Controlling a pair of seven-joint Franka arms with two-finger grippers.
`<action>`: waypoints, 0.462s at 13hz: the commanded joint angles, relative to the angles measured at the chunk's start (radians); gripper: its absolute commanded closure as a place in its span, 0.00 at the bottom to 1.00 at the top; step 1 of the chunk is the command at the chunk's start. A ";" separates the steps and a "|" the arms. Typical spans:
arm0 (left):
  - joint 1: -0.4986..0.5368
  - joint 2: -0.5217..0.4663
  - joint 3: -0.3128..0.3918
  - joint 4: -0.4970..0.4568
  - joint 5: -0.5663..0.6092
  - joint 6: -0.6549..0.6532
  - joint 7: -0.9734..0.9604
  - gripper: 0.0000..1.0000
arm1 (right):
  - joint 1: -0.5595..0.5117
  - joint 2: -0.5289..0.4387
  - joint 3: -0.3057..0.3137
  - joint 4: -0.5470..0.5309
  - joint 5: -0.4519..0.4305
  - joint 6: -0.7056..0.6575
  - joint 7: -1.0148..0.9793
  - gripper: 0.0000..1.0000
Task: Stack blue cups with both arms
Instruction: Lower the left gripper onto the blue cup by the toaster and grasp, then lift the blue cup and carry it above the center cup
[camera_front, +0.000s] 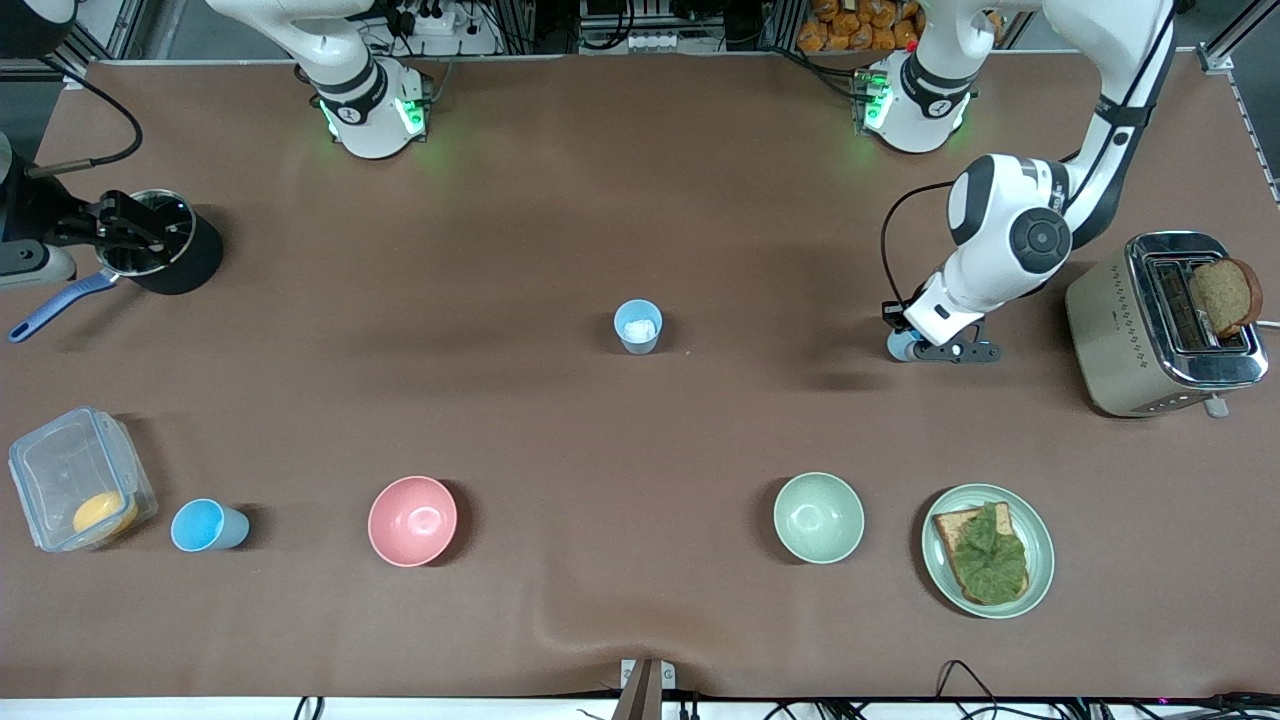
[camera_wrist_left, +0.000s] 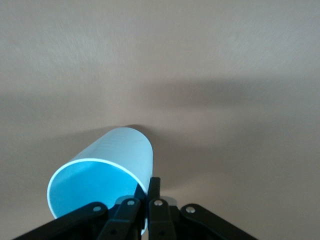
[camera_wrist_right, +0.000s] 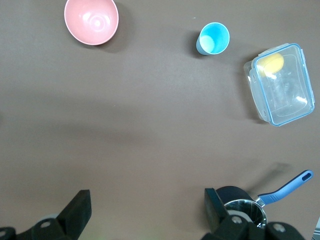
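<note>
Brown desk (camera_front: 560, 420), three blue cups spread along it. Left gripper (camera_front: 915, 345) down at the desk near the toaster (camera_front: 1160, 325), fingers (camera_wrist_left: 152, 192) pinched on the rim wall of one blue cup (camera_wrist_left: 107, 175), mouth up. Right gripper (camera_wrist_right: 145, 210) waiting wide open, empty, over the pot (camera_front: 160, 240) at the right arm's end. Centre cup with white scrap (camera_front: 638, 326) upright mid-desk, nearer the left arm: probable stacking target. Third cup (camera_front: 205, 525) beside the clear box (camera_front: 75, 480), near the front camera, closer to the right arm.
</note>
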 joint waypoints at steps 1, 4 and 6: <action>-0.022 -0.096 -0.014 0.036 -0.014 -0.070 0.009 1.00 | -0.014 0.012 0.010 0.024 -0.001 -0.012 -0.004 0.00; -0.114 -0.119 -0.054 0.171 -0.017 -0.154 -0.034 1.00 | -0.014 0.012 0.010 0.024 -0.001 -0.012 -0.004 0.00; -0.179 -0.098 -0.074 0.260 -0.017 -0.168 -0.074 1.00 | -0.014 0.012 0.010 0.024 -0.003 -0.012 -0.004 0.00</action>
